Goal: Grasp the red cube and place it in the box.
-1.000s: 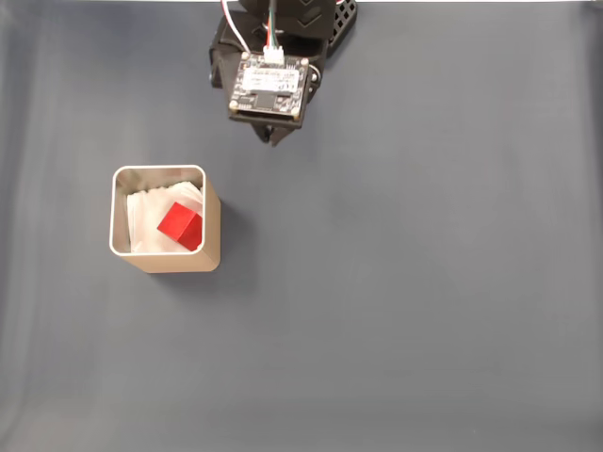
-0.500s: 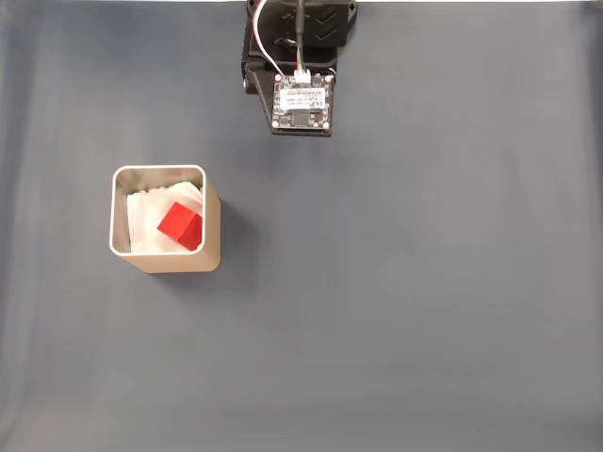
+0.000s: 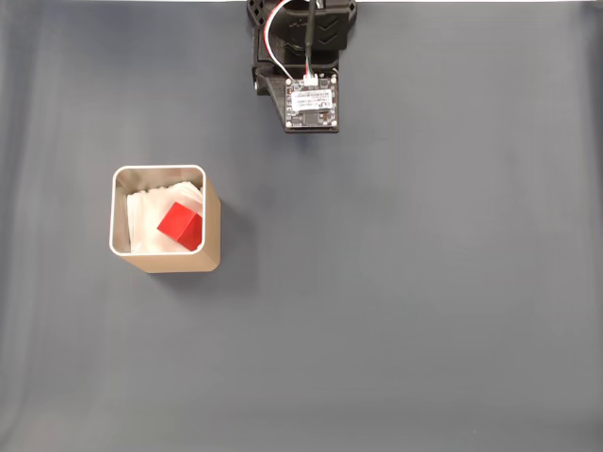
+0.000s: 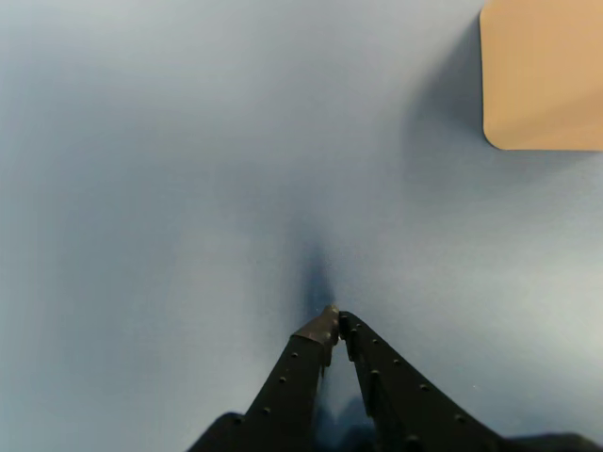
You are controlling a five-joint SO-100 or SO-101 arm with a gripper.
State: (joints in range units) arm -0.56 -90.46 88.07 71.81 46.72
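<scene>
Cube (image 3: 179, 227) sits in the box (image 3: 212, 226). Wrist view cuts the box off at the corner. Gripper (image 4: 336, 318) pinched closed, empty.

A bright red cube (image 3: 179, 227) lies in a tan, white-lined box (image 3: 175, 259) on a slate-grey table (image 3: 405, 301); gripper (image 4: 335, 318) black.

Robot test bench or laboratory-type workspace, not a domestic setting. A plain, matte blue-grey table covering (image 3: 424, 311) spans the fixed view edge to edge, uniform and unmarked. At the top edge stands a black plastic robot arm (image 3: 301, 28) carrying an exposed grey circuit board (image 3: 312, 104) with red and white wires (image 3: 275, 24) — bare electronics typical of experimental hardware. The wrist view shows the same flat surface (image 4: 141, 188) — unevenly lit, with shadows and glare.
</scene>
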